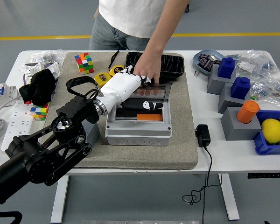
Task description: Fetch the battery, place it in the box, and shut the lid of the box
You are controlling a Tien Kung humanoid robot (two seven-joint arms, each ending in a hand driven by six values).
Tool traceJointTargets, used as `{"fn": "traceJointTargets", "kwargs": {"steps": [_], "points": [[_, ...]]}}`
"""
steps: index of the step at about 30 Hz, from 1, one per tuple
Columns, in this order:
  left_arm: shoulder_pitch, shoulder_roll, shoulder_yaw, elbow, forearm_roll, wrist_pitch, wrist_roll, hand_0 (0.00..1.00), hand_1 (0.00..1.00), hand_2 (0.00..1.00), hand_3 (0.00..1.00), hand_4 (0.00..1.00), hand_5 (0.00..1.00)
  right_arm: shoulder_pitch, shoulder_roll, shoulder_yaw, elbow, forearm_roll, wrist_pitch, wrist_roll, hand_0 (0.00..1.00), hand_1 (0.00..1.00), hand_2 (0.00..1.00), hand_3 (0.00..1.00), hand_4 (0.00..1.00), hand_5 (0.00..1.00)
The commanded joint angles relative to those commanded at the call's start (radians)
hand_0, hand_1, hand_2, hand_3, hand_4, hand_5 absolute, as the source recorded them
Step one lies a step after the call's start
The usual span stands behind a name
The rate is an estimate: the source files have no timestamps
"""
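Now your left hand and a person's hand meet at the lid.
Your fingers are partly curled at the top edge of the half-lowered clear lid, gripping nothing; the orange battery sits inside the grey box on the mat.

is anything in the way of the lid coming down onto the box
Yes. The left hand itself lies across the box opening, under the clear lid, thumb reaching over the orange battery inside. A person's hand rests at the lid's far edge.
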Motion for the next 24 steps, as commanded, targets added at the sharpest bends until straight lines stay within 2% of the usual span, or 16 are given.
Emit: {"fn": "traceJointTargets", "kwargs": {"steps": [3, 4, 9, 10, 15, 16, 24], "points": [[0.001, 0.005, 0.006, -0.014, -0.006, -0.005, 0.002, 0.998, 0.687, 0.683, 0.721, 0.998, 0.998, 0.000, 0.000, 0.000, -0.001, 0.000, -0.001, 0.000, 0.753, 0.699, 0.716, 0.752, 0.998, 0.986], [0.001, 0.005, 0.007, -0.018, -0.007, -0.006, 0.003, 0.769, 0.541, 0.676, 0.720, 0.998, 0.998, 0.000, 0.000, 0.000, -0.002, 0.000, -0.001, 0.000, 0.753, 0.698, 0.716, 0.752, 0.998, 0.985], [0.005, 0.010, 0.015, -0.052, -0.009, 0.008, 0.006, 0.769, 0.541, 0.676, 0.720, 0.998, 0.998, 0.000, 0.002, 0.005, 0.000, -0.003, 0.000, -0.002, 0.753, 0.698, 0.716, 0.752, 0.998, 0.985], [0.006, 0.011, 0.016, -0.061, -0.008, 0.008, 0.010, 0.402, 0.327, 0.639, 0.713, 0.998, 0.998, 0.000, 0.002, 0.006, 0.000, -0.005, 0.000, -0.002, 0.753, 0.699, 0.716, 0.752, 0.998, 0.984], [0.016, 0.025, 0.027, -0.117, -0.013, -0.015, 0.039, 0.402, 0.327, 0.639, 0.713, 0.998, 0.998, -0.001, 0.002, 0.006, -0.001, -0.005, 0.001, -0.002, 0.753, 0.699, 0.716, 0.752, 0.998, 0.984], [0.018, 0.028, 0.032, -0.127, -0.017, -0.024, 0.044, 0.302, 0.191, 0.623, 0.705, 0.998, 0.998, -0.002, 0.002, 0.006, -0.001, -0.004, 0.001, -0.002, 0.753, 0.699, 0.716, 0.752, 0.998, 0.984], [0.030, 0.038, 0.074, -0.152, -0.050, -0.079, 0.076, 0.290, 0.177, 0.617, 0.706, 0.998, 0.998, -0.003, 0.002, 0.008, 0.000, -0.007, 0.002, -0.001, 0.753, 0.699, 0.716, 0.753, 0.998, 0.983]]}}
